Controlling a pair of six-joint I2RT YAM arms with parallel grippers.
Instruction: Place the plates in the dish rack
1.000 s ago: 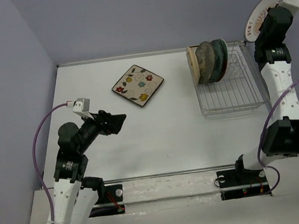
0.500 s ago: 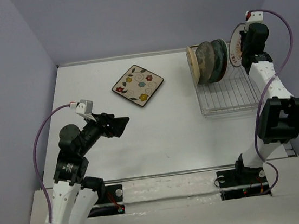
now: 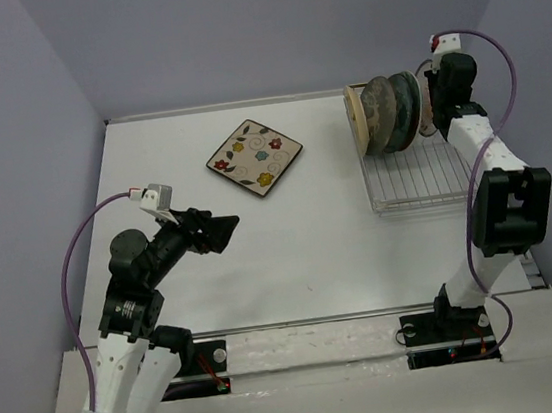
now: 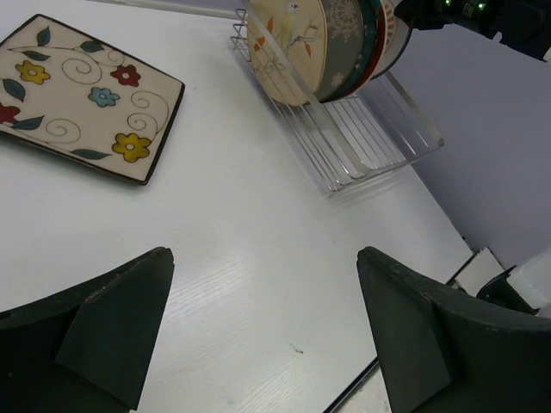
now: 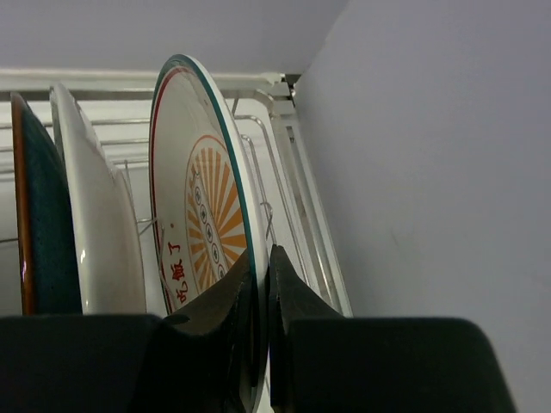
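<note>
Sunburst plate (image 5: 207, 232): rim pinched by right jaws, upright over dish rack (image 3: 423, 173); needed lowering squarely into a free slot. Left jaws gaped, empty.

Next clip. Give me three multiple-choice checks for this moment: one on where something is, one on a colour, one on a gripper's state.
1. The square plate is:
A. flat on the table, left of the rack
B. standing in the rack
C. leaning on the back wall

2. The sunburst plate in the right gripper has rays that are:
A. blue
B. orange
C. pink

3. The left gripper is:
A. shut on a plate
B. shut, empty
C. open, empty

Answers:
1 A: the top view shows it lying flat, apart from the rack.
2 B: the right wrist view shows orange rays.
3 C: the left wrist view shows it spread wide with only table below.
</note>
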